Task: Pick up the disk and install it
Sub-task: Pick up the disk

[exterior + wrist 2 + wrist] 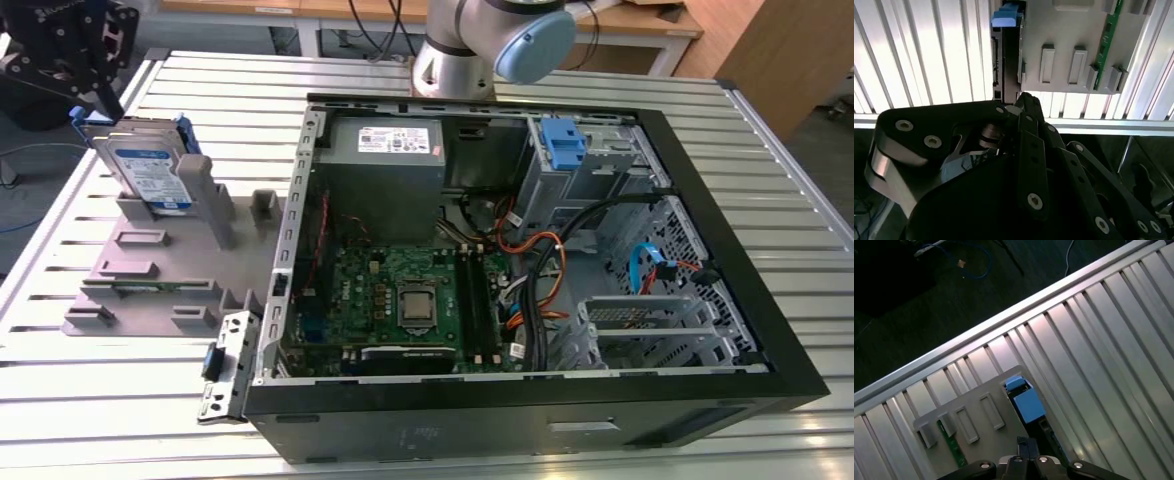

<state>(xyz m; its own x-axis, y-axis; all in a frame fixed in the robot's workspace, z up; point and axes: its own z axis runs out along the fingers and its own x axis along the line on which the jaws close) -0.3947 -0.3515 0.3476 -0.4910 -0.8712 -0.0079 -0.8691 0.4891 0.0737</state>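
The disk, silver-grey with a blue-and-white label and a blue carrier frame, stands on edge in the grey fixture at the exterior view's left. My black gripper hangs just above and behind its top end, fingertips together with nothing seen between them. In the second wrist view the gripper points at the near end of the disk, seen edge-on. In the first wrist view the blue carrier lies just ahead of the gripper.
An open computer case lies on the slatted metal table, holding a motherboard, a grey power supply, cables and a blue bracket at the drive bay. The arm's base stands behind the case.
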